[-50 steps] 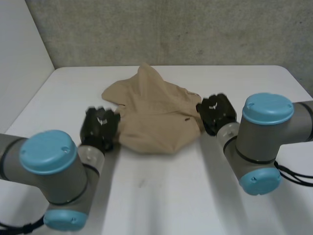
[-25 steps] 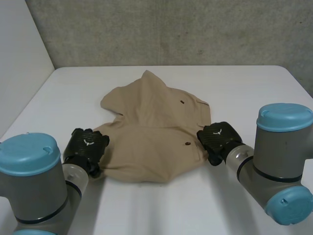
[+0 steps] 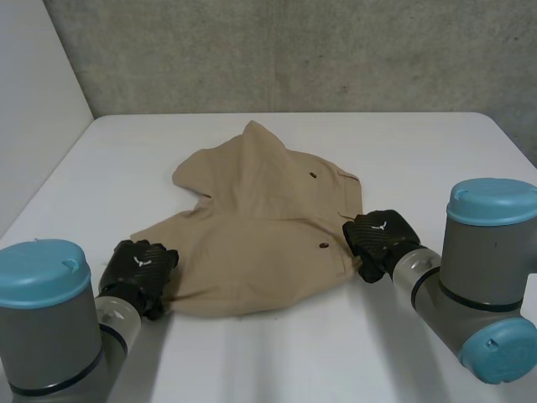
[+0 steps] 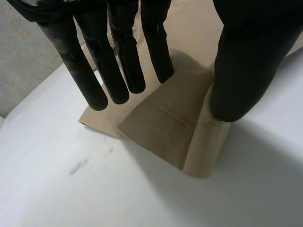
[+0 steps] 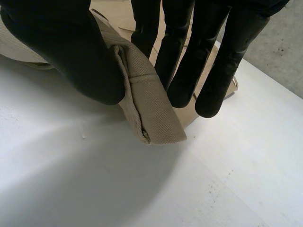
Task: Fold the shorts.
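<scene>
Tan shorts [image 3: 268, 227] lie spread across the middle of the white counter [image 3: 403, 143], bunched up toward the far edge. At the near-left corner of the shorts, the left hand [image 3: 141, 267] pinches a folded-over hem corner between its straight fingers [image 4: 118, 71] and its thumb [image 4: 246, 71]. At the right edge of the shorts, the right hand [image 3: 377, 237] clamps a doubled band of cloth between thumb and fingers. The arms enter from the left and right sides.
</scene>
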Controlling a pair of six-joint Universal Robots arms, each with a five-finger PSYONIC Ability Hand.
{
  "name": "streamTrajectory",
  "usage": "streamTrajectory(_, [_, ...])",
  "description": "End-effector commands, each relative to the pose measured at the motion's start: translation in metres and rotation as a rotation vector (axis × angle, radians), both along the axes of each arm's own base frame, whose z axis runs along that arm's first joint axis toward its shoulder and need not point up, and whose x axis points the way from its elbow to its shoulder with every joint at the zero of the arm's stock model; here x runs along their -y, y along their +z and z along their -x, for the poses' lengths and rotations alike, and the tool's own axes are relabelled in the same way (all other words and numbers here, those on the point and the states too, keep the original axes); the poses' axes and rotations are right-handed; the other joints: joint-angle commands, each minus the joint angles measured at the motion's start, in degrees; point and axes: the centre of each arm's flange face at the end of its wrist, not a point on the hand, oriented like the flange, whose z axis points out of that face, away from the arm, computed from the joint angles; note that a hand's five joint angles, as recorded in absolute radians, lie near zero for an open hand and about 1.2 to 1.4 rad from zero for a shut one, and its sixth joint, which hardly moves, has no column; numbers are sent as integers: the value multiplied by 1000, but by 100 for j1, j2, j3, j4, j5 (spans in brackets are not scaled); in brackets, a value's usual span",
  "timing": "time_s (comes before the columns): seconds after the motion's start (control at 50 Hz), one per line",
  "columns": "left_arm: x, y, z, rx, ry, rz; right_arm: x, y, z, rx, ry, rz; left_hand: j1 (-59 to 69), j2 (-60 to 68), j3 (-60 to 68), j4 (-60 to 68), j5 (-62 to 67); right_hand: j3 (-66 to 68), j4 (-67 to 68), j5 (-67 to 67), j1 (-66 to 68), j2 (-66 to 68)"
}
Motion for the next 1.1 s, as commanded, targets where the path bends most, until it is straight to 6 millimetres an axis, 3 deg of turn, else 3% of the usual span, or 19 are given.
streamTrajectory(0.02, [10,-3,-6,-39,28,-24,1,0,0,3,-3,7,2851,2861,2867,2858,2898,1103,1165,1364,2419,1234])
streamTrajectory(0.04, [12,-4,-7,-42,31,-26,2,0,0,4,-2,8,3638,3647,3654,3645,3685,1103,1165,1364,2419,1234])
streamTrajectory(0.18, [14,-5,-6,-58,7,-32,5,5,0,27,-14,3,3646,3655,3662,3653,3693,1103,1165,1364,2419,1234])
streamTrajectory(0.2, [14,-3,-6,-61,2,-28,6,6,0,38,-22,-2,3646,3655,3662,3653,3693,676,738,937,1992,807])
streamTrajectory(0.26, [15,0,-5,-65,2,-19,13,15,6,111,-78,-38,3646,3655,3662,3653,3693,-2965,-2903,-2704,-1649,-2834])
streamTrajectory(0.36, [19,9,-3,-83,0,17,27,41,33,247,-198,-118,3646,3655,3662,3653,3693,-3601,-3538,-3339,-2285,-3470])
streamTrajectory(0.44, [26,17,0,-95,-1,47,23,43,42,291,-205,-205,3646,3655,3662,3653,3693,-3417,-3354,-3155,-2101,-3286])
streamTrajectory(0.56, [38,24,-3,-105,20,72,6,33,47,286,-191,-267,3646,3655,3662,3653,3693,-3382,-3320,-3121,-2066,-3251])
streamTrajectory(0.76, [38,24,-4,-105,22,69,-9,9,46,279,-175,-257,3646,3655,3662,3653,3693,-3568,-3505,-3306,-2252,-3436])
streamTrajectory(1.0, [50,35,-9,-118,49,109,-13,-9,28,219,-124,-123,3646,3655,3662,3653,3693,-3534,-3471,-3272,-2218,-3403])
streamTrajectory(1.1, [56,43,-5,-132,45,142,-18,-20,10,193,-73,-124,3646,3655,3662,3653,3693,-3417,-3354,-3155,-2101,-3285])
